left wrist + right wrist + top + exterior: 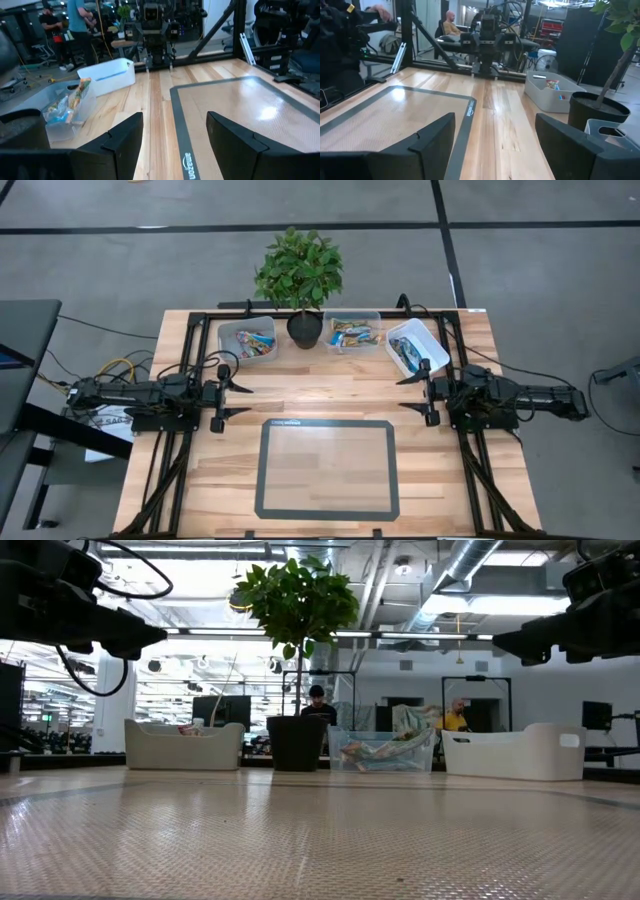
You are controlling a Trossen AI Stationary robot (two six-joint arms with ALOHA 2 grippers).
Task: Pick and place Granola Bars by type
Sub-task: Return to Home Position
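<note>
Wood, pale planks: table [330,395], filling the middle of the high view inside a black frame.

Grey-bordered mat [327,468], lower centre, long side running left to right. Its upper edge sits just below the line between my two grippers, with a strip of wood between it and the tubs.

Plant [300,265] in a dark pot [304,328], top centre, at the table's far edge.

Three tubs in a row along that edge: left white tub [226,338], beside the pot; clear tub [352,317], right of the pot; right white tub [427,338], turned at an angle.

My left gripper [240,401], left of centre, points right, fingers part open and holding nothing. It hangs just below the left white tub.

My right gripper [408,393], right of centre, points left, facing the other. Its fingers are likewise part open and hold nothing, and it hangs just below the right white tub.

Granola bars [355,335], all inside the three tubs:
- clear tub: mixed colours, long axes mostly left to right; in the left wrist view some lean up against the wall
- right white tub: blue, lying along the slanted tub
- left white tub: a jumble, direction not readable
</note>
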